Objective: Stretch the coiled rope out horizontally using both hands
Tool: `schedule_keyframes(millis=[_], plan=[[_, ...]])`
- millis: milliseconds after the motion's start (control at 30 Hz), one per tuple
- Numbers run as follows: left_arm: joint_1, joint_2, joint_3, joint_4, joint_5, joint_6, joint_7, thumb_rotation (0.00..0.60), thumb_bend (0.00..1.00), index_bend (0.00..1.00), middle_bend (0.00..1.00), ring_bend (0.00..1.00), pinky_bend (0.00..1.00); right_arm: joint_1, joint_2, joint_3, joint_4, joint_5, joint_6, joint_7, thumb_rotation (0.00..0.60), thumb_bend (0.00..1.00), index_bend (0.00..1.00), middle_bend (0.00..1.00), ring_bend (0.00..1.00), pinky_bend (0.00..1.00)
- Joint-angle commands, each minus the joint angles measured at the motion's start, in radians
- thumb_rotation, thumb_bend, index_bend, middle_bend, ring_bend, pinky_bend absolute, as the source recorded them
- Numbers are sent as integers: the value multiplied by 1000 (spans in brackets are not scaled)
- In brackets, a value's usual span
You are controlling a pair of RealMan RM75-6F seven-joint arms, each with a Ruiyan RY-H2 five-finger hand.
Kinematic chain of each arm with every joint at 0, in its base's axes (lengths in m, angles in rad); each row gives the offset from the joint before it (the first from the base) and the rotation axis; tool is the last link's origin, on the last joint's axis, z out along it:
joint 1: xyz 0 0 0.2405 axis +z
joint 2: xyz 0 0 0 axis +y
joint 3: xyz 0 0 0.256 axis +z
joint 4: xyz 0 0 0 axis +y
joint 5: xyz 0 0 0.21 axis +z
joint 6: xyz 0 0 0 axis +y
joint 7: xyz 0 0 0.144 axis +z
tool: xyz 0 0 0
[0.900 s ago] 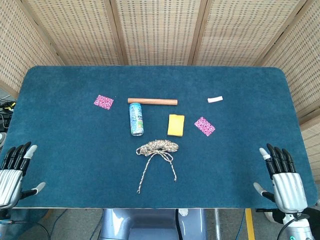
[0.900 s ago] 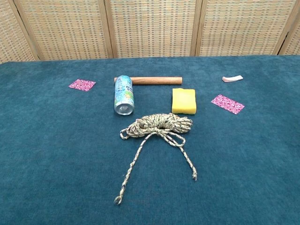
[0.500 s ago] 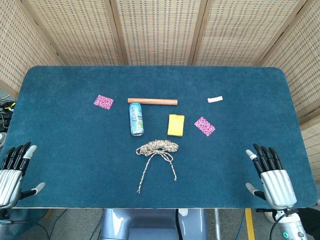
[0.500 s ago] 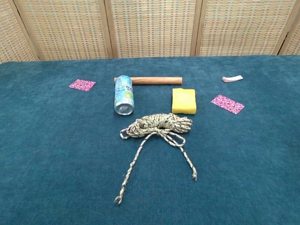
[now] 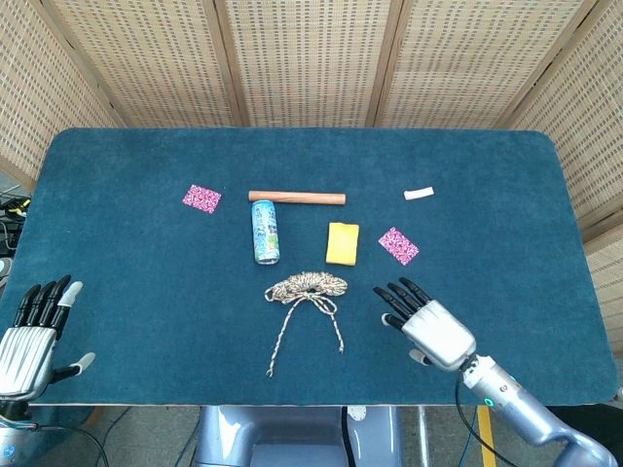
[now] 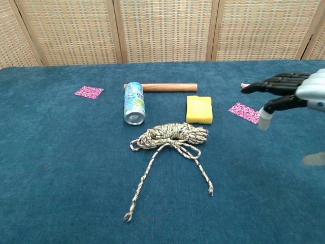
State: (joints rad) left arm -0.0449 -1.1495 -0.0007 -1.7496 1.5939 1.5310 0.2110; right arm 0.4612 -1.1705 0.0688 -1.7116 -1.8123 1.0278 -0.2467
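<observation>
Swinging in from the counter's right edge, right hand (image 5: 428,326) spread, empty; rope (image 5: 307,286) lying coiled, ungrasped; left hand (image 5: 34,331) waiting, fingers apart.

Coiled rope (image 5: 307,286), tan flecked with dark, lying flat on the blue worktop (image 5: 146,292).
The bundle is a loose oval coil knotted at its middle, with two free tails running toward the near edge, the left one longer.

Speckled tan rope (image 5: 307,285), yellow sponge (image 5: 342,243), teal table (image 5: 146,292), pink-patterned cards (image 5: 201,198)
</observation>
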Motion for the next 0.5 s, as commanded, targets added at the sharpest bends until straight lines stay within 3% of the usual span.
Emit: schedule_keyframes(millis=[33, 300, 500], plan=[[-5, -6, -3, 3, -9, -10, 7, 600, 0, 0, 0, 0, 0, 67, -64, 21, 41, 8, -76, -36, 600, 178, 399, 0, 0, 0], [-8, -10, -6, 1, -22, -17, 20, 600, 0, 0, 0, 0, 0, 197, -205, 57, 91, 83, -232, -104, 600, 292, 442, 0, 0, 0], [-13, -13, -4, 5, -28, -27, 25, 600, 0, 0, 0, 0, 0, 254, -305, 58, 144, 133, -285, -174, 600, 299, 455, 0, 0, 0]])
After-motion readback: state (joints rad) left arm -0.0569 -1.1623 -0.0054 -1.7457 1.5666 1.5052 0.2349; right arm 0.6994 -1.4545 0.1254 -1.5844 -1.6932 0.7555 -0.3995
